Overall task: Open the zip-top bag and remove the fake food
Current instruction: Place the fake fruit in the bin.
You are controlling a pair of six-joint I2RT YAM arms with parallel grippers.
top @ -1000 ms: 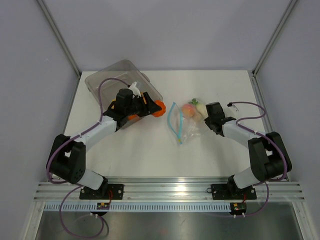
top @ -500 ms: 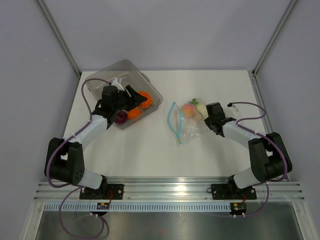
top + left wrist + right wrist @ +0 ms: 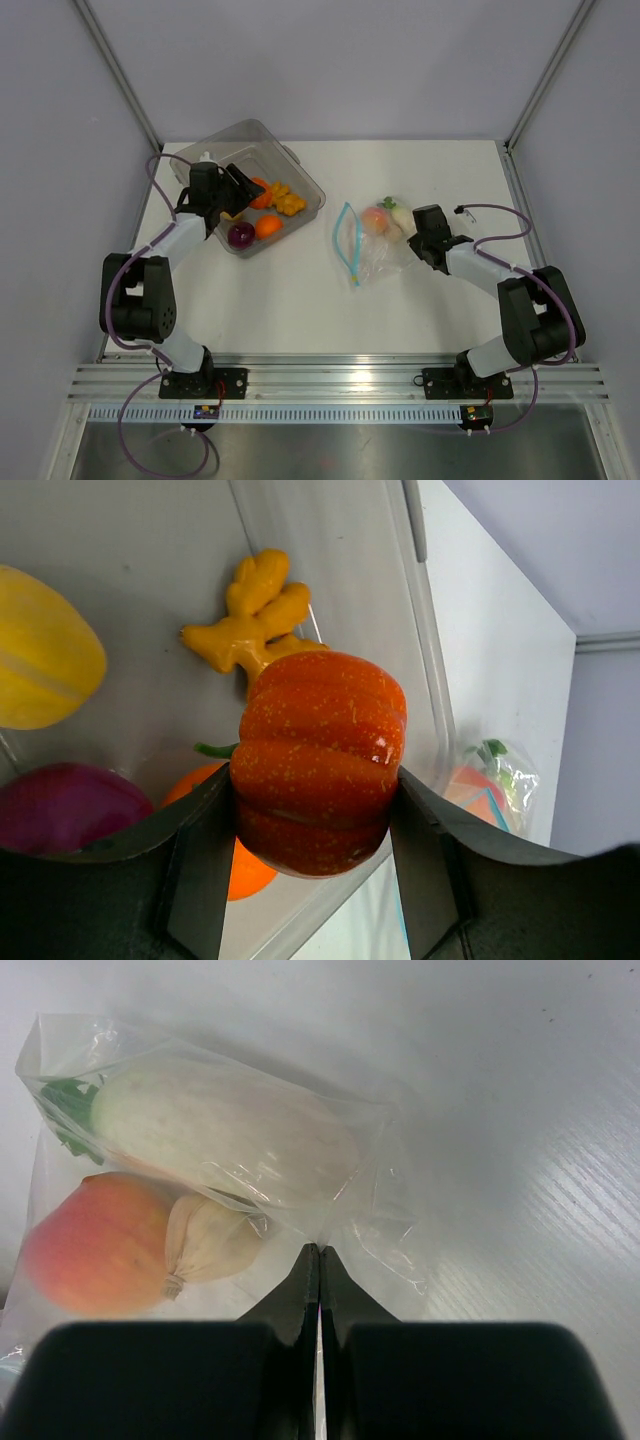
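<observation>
The zip-top bag (image 3: 372,252) lies crinkled at mid-table, its light-blue zip strip (image 3: 346,245) to the left. Fake food still sits inside: a white vegetable (image 3: 225,1145), a peach (image 3: 95,1240) and a garlic bulb (image 3: 212,1242). My right gripper (image 3: 319,1258) is shut, pinching a fold of the bag's plastic (image 3: 380,1230) at its right side. My left gripper (image 3: 315,825) hangs over the clear tub (image 3: 240,131), shut on an orange pumpkin (image 3: 320,755) that fills the gap between its fingers (image 3: 205,870).
In the tub lie a yellow-orange knobbly piece (image 3: 255,620), a yellow fruit (image 3: 40,675), a purple onion (image 3: 65,810) and an orange (image 3: 268,227). Grey walls and metal posts close the table in at the back and sides.
My left arm swung left and back with the pumpkin, from the tub's right edge to above its inside. The right gripper and bag stayed put.
</observation>
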